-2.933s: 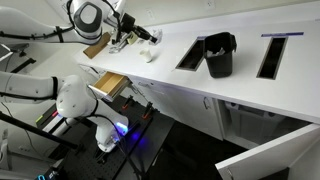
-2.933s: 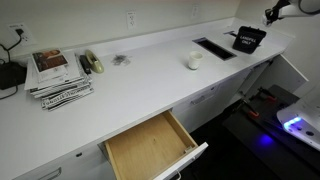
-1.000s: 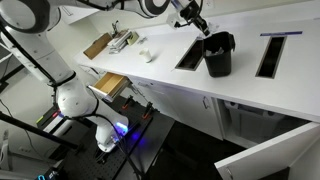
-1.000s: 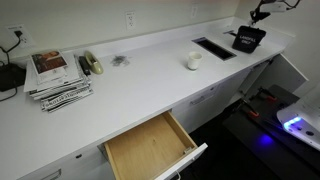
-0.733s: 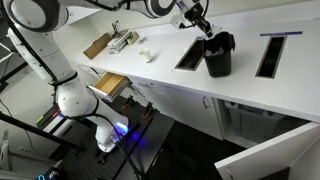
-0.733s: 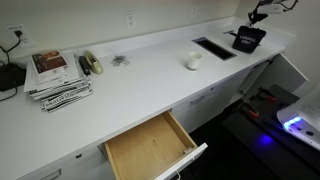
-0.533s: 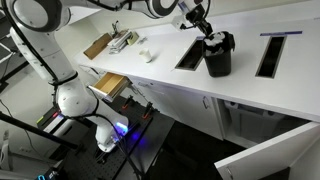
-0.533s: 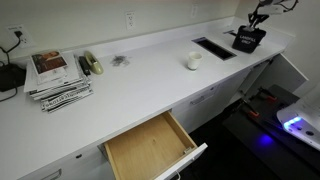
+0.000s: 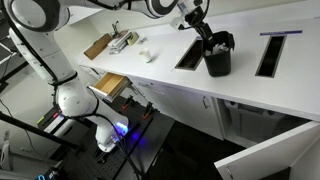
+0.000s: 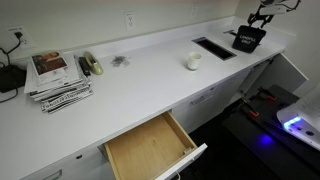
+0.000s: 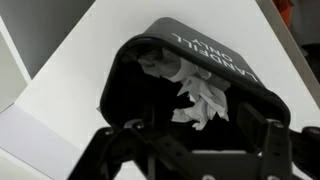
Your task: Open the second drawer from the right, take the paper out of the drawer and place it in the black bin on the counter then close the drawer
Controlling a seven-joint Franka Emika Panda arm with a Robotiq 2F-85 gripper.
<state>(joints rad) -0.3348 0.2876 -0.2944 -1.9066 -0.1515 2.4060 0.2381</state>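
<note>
The black bin [image 9: 218,56] [image 10: 248,39] stands on the white counter [image 9: 160,75], and in the wrist view it [image 11: 150,70] fills the picture from above. Crumpled white paper [image 11: 201,101] lies inside it, free of the fingers. My gripper [image 9: 207,31] [image 10: 263,14] hovers just over the bin's mouth. In the wrist view the gripper [image 11: 193,140] is open, with a dark finger at either side of the lower edge and nothing between them. The drawer [image 9: 112,86] [image 10: 150,146] is pulled out and looks empty.
Two rectangular slots [image 9: 190,54] [image 9: 271,55] cut the counter on either side of the bin. A newspaper stack [image 10: 58,75], a white cup [image 10: 192,61] and small items [image 9: 122,41] sit further along. An open cabinet door [image 9: 268,152] juts out below.
The gripper has travelled along the counter to the bin, dropped lower over its mouth and opened. The paper it carried now lies in the bin.
</note>
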